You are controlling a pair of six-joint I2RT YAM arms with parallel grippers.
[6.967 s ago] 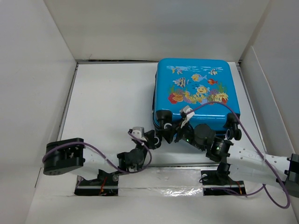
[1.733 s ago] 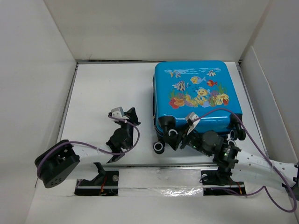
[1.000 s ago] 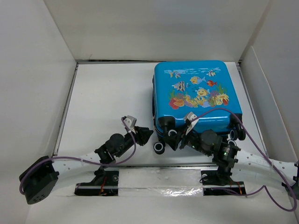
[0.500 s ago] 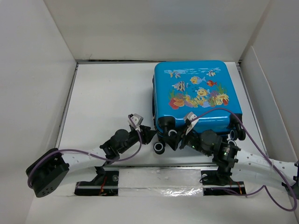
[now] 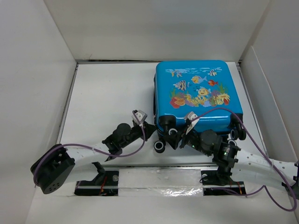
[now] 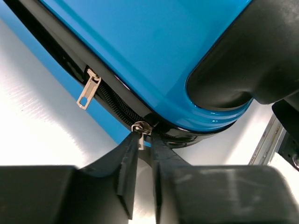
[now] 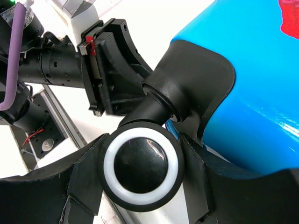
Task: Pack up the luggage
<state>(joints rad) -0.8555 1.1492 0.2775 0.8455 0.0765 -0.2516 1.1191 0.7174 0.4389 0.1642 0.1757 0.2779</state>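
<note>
This looked like a robotics lab test cell rather than any home or shop. A bare white table (image 5: pixel 107 93) was boxed in on three sides by plain white panels (image 5: pixel 32 70), possibly foam board, though the material could not be told from above. Two black mounting plates (image 5: pixel 100 182) were bolted along a silvery strip (image 5: pixel 159 189) at the near edge. Purple cables (image 5: pixel 74 145) ran loose and exposed along the arms, and thin red wiring (image 7: pixel 35 135) showed bare near a metal rail (image 7: pixel 56 116).
</note>
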